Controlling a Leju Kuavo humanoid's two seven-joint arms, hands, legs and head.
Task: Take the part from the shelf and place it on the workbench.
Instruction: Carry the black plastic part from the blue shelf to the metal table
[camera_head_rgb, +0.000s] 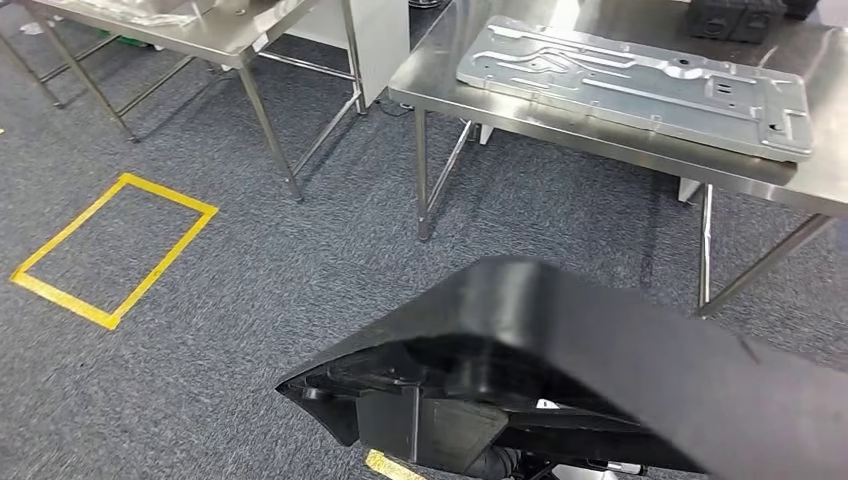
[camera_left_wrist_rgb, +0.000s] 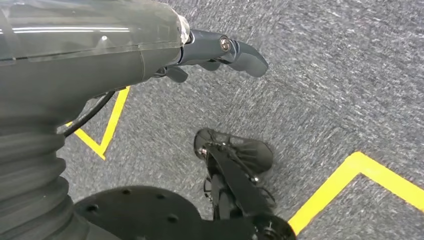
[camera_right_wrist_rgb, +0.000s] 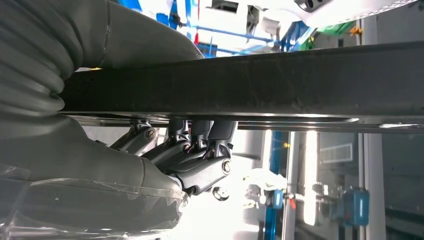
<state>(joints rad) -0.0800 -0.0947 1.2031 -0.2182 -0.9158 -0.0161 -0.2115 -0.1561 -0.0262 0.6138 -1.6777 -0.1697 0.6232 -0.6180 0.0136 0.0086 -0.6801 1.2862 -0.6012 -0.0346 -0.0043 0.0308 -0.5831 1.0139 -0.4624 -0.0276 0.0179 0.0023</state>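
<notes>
A large black moulded part (camera_head_rgb: 600, 370) hangs low in the foreground of the head view, long and flat with a hollow ribbed underside. In the right wrist view my right hand (camera_right_wrist_rgb: 190, 155) grips this black part (camera_right_wrist_rgb: 250, 85), its dark fingers pressed up against one face of the slab. The steel workbench (camera_head_rgb: 440, 70) stands ahead and to the right, a short way beyond the part. My left hand (camera_left_wrist_rgb: 215, 52) hangs over the grey carpet with nothing in it.
A grey stamped metal plate (camera_head_rgb: 640, 85) covers much of the workbench top, with black boxes (camera_head_rgb: 740, 18) behind it. A second steel table (camera_head_rgb: 230, 40) stands at the upper left. A yellow tape square (camera_head_rgb: 115, 250) marks the carpet on the left.
</notes>
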